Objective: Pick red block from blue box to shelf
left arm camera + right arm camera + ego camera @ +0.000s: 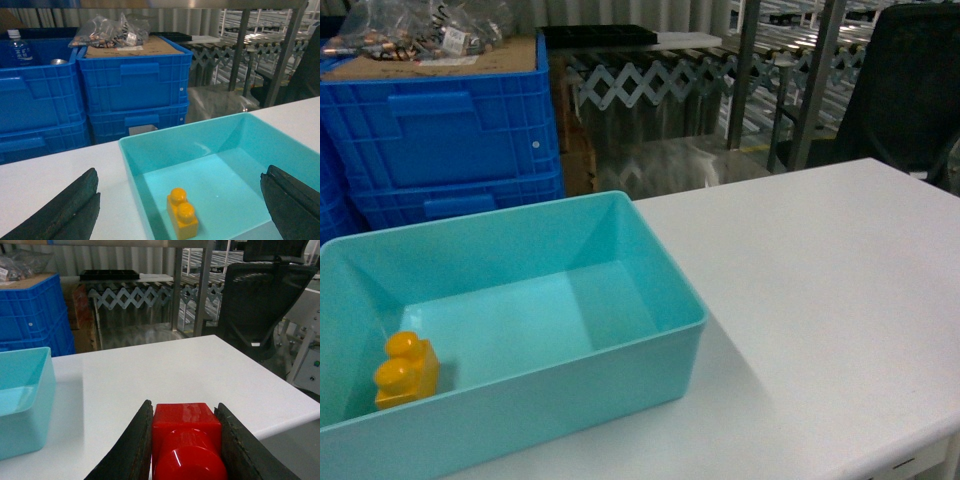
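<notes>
Gripping the red block between both pads — right gripper closed on it, stud toward the wrist camera, block clear of the blue box and above the white table. Seen off to the left of these jaws, the box; ahead of them, past the table's far edge, steel posts and rails that look to be the shelf, well apart from the block. Judged roughly half done: block picked and out of the box, carry to the shelf and release not yet made.

Hanging wide open over the box's near wall, left gripper holding nothing — dark fingers at either edge of its wrist view. Between those jaws, low in the box, only a yellow brick, not the task's piece. Behind the box, blue crates. Neither gripper visible in the head view; red block absent there too.
</notes>
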Controlling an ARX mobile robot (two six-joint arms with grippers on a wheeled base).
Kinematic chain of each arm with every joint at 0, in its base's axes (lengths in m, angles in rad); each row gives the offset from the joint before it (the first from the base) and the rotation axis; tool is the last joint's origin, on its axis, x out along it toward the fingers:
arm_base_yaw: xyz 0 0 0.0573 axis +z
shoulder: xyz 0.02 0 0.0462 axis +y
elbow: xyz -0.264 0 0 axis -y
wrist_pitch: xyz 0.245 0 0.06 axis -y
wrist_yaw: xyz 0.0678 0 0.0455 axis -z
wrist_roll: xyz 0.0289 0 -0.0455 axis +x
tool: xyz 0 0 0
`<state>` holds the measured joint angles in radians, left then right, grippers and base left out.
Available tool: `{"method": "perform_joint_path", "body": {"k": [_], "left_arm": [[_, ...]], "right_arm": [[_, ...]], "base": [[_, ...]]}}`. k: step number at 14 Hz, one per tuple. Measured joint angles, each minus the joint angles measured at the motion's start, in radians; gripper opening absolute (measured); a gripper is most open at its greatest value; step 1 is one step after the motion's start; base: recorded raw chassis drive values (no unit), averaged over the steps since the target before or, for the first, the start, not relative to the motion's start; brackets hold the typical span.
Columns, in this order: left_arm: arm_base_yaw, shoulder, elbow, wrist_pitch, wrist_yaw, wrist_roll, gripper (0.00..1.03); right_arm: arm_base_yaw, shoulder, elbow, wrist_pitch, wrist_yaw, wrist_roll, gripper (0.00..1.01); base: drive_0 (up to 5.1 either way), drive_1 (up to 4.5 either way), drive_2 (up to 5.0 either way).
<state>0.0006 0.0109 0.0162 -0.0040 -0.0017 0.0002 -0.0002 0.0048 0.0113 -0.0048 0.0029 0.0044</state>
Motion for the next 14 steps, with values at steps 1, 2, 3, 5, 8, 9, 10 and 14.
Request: {"method": "perform_joint_path", "body": {"k": [1, 2, 3, 5, 8, 9, 10, 14], "left_arm": [[0.000, 0.000, 0.000, 0.000, 0.000, 0.000, 0.98], [0.000, 0.000, 0.000, 0.000, 0.000, 0.000, 0.98], [0.000, 0.000, 0.000, 0.000, 0.000, 0.000, 0.98], [0.000, 0.000, 0.000, 0.000, 0.000, 0.000, 0.98], [0.000, 0.000, 0.000, 0.000, 0.000, 0.000, 0.98], [0.000, 0.000, 0.000, 0.000, 0.000, 0.000, 0.98], [0.000, 0.000, 0.000, 0.000, 0.000, 0.000, 0.98], [0.000, 0.000, 0.000, 0.000, 0.000, 0.000, 0.98]], "right_arm": [[0.000, 0.000, 0.000, 0.000, 0.000, 0.000, 0.29], [0.000, 0.000, 0.000, 0.000, 0.000, 0.000, 0.29], [0.000, 0.000, 0.000, 0.000, 0.000, 0.000, 0.29], [0.000, 0.000, 0.000, 0.000, 0.000, 0.000, 0.29], [0.000, 0.000, 0.000, 0.000, 0.000, 0.000, 0.29], [0.000, 0.000, 0.000, 0.000, 0.000, 0.000, 0.28], [0.000, 0.000, 0.000, 0.000, 0.000, 0.000, 0.28], [0.000, 0.000, 0.000, 0.000, 0.000, 0.000, 0.28]], "base": [[-1.9, -1.86, -1.9], [-1.9, -1.86, -1.9], [-1.9, -1.86, -1.9], [-1.9, -1.86, -1.9], [-1.9, -1.86, -1.9], [-1.9, -1.86, -1.9], [-1.9, -1.86, -1.9], [-1.9, -1.86, -1.9]]}}
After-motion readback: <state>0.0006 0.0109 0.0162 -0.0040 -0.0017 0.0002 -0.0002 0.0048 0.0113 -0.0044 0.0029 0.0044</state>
